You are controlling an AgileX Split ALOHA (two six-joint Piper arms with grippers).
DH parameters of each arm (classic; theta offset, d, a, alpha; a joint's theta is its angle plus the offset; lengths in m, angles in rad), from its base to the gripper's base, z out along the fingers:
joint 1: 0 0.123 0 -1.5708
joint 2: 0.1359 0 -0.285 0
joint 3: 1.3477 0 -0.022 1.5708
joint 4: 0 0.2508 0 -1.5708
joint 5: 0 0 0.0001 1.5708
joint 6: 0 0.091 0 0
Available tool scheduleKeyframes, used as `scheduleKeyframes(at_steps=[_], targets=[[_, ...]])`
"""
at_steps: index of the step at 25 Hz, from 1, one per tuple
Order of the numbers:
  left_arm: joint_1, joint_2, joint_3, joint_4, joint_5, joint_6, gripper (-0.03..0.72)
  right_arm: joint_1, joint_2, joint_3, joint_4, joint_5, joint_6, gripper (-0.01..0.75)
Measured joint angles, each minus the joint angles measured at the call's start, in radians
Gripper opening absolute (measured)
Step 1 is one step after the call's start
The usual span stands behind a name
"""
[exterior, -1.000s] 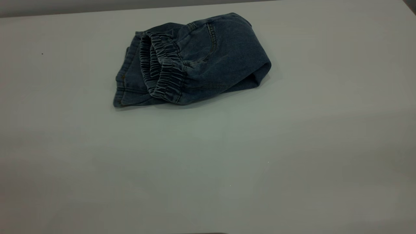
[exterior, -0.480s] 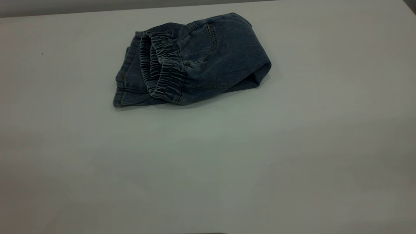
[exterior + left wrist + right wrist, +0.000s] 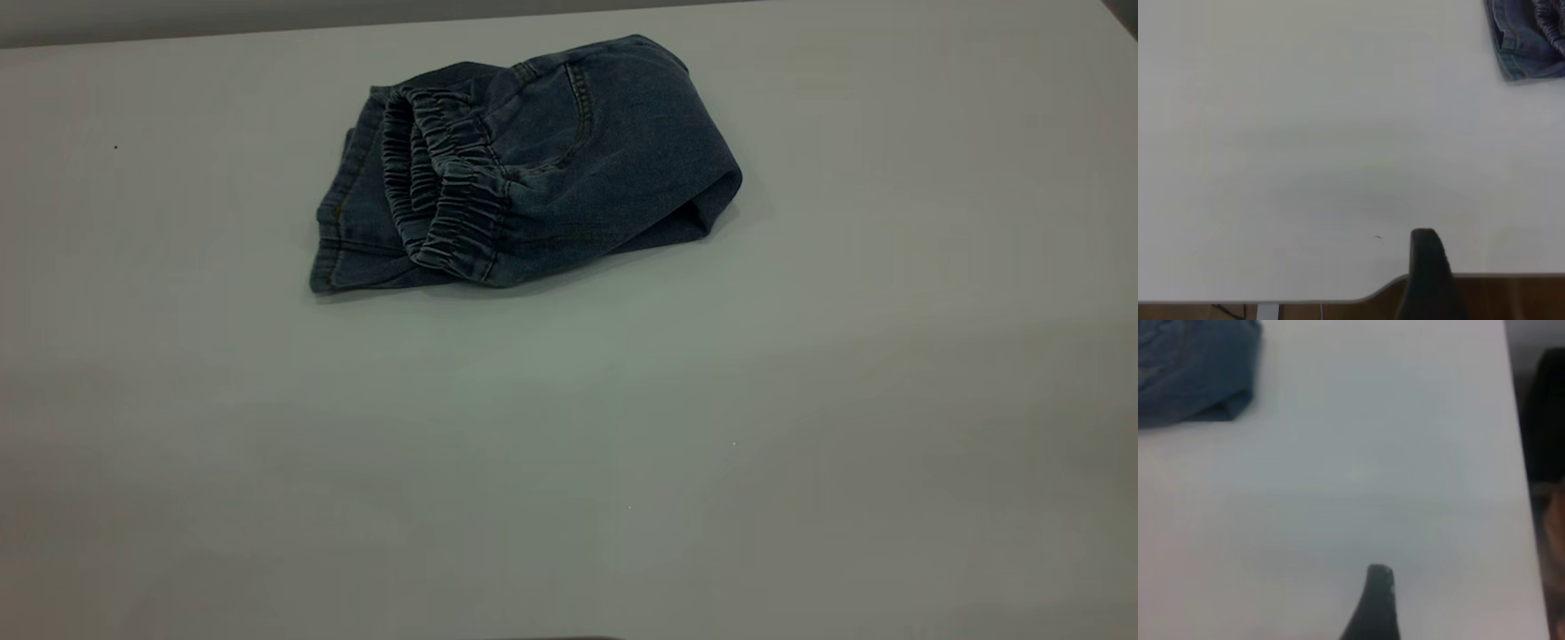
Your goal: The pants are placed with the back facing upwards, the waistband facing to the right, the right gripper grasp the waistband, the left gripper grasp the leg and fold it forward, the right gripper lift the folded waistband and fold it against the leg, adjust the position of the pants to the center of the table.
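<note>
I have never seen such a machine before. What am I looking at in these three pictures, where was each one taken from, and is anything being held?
This is a table robot with two arms, each ending in a pincer. The big picture comes from a camera outside the rig and shows the table with folded denim pants lying on it, the gathered waistband on top. No arm shows there. The other two pictures come from cameras on the arms' wrists. In each, one dark finger pokes in: the left pincer near the table's edge, the right pincer over bare table. Both are far from the pants and hold nothing; whether they are open cannot be told.
</note>
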Motion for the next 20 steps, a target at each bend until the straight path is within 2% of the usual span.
scheduleKeyframes(at_steps=[7, 20], targets=[[0.000, 0.000, 0.000, 0.000, 0.000, 0.000, 0.442, 0.000, 0.000, 0.000, -0.088, -0.008, 0.132, 0.584], [0.000, -0.001, 0.000, 0.000, 0.000, 0.000, 0.442, 0.000, 0.000, 0.000, -0.092, -0.008, 0.142, 0.584]])
